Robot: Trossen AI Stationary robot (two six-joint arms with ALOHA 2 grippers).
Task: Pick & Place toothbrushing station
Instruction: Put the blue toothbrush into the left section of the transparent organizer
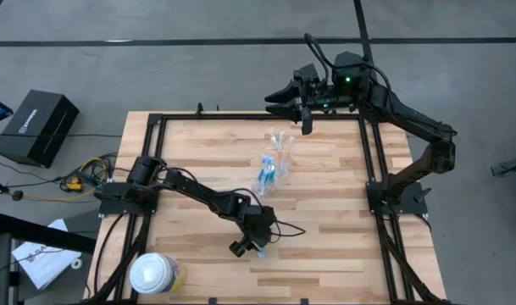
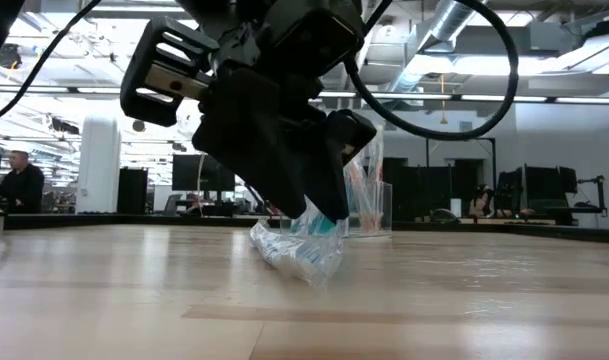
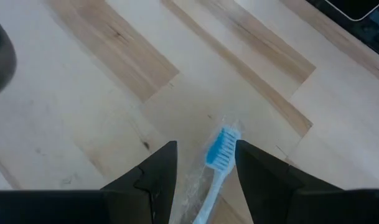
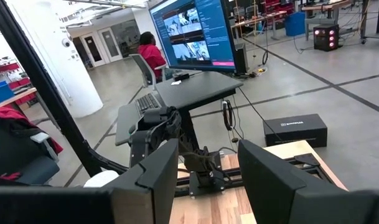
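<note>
A blue-bristled toothbrush in a clear wrapper [image 3: 219, 163] lies on the wooden table. My left gripper [image 3: 206, 163] is open low over it, near the table's front middle [image 1: 253, 241], one finger on either side of the brush head. In the low view the wrapped brush [image 2: 296, 255] lies under that gripper. A small clear cup [image 1: 281, 144] holding toothbrushes stands toward the far side, and blue wrapped pieces [image 1: 267, 174] lie on the table just in front of it. My right gripper [image 1: 279, 97] is open and empty, raised over the table's far edge.
A large round white-topped yellowish container [image 1: 153, 274] stands at the near left corner. Black frame rails [image 1: 372, 161] run along the table's edges. A black box [image 1: 39, 125] sits on the floor to the left. People sit in the room beyond [image 4: 153, 53].
</note>
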